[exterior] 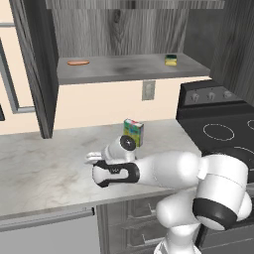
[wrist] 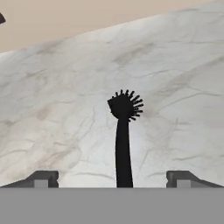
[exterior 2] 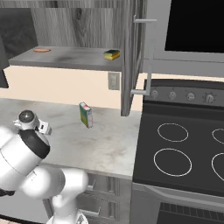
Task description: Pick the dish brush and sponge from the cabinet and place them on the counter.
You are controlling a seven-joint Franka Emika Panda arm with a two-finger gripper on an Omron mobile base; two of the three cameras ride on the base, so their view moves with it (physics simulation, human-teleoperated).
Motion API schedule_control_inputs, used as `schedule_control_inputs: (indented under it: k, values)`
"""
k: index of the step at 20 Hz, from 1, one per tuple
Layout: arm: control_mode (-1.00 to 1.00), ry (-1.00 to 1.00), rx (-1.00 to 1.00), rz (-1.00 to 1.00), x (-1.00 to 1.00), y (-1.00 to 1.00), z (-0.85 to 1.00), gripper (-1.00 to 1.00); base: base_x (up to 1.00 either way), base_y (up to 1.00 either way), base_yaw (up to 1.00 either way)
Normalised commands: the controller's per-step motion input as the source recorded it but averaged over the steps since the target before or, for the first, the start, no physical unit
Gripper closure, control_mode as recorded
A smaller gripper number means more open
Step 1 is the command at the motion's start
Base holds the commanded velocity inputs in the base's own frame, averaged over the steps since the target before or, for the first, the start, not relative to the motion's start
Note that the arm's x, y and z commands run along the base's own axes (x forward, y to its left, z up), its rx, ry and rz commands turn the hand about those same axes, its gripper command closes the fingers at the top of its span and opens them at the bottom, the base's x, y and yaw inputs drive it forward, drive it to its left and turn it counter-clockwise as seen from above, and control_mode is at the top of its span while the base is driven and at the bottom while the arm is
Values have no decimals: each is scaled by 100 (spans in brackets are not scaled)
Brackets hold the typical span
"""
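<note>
One thin, bristly black dish brush [wrist: 123, 140]

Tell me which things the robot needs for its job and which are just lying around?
For the job:
dish brush, on the counter
sponge, in the cabinet
open claw

Just lying around:
orange oval thing
colourful box
stove

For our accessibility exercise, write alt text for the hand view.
A black dish brush lies on the pale marble counter, bristly head pointing away, between the open tool's two fingertips, which stand well clear of its handle.
</note>
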Motion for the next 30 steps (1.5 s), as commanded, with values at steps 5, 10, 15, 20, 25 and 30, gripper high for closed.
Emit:
schedule_control_inputs:
  k: [5,10,15,20,25,30]
  values:
    - [-100,0,-1,0,-21,-1,60,-100,0,0,0]
    - [-100,5,-8,-1,-22,-10,55,-100,0,0,0]
    - [-100,1,-11,-3,-32,-20,35,-100,0,0,0]
    - [-100,0,-9,-1,-31,-11,30,-100,0,0,0]
    - [-100,0,-5,-1,-24,-13,31,-100,0,0,0]
    - [-100,0,-2,0,-22,-32,31,-100,0,0,0]
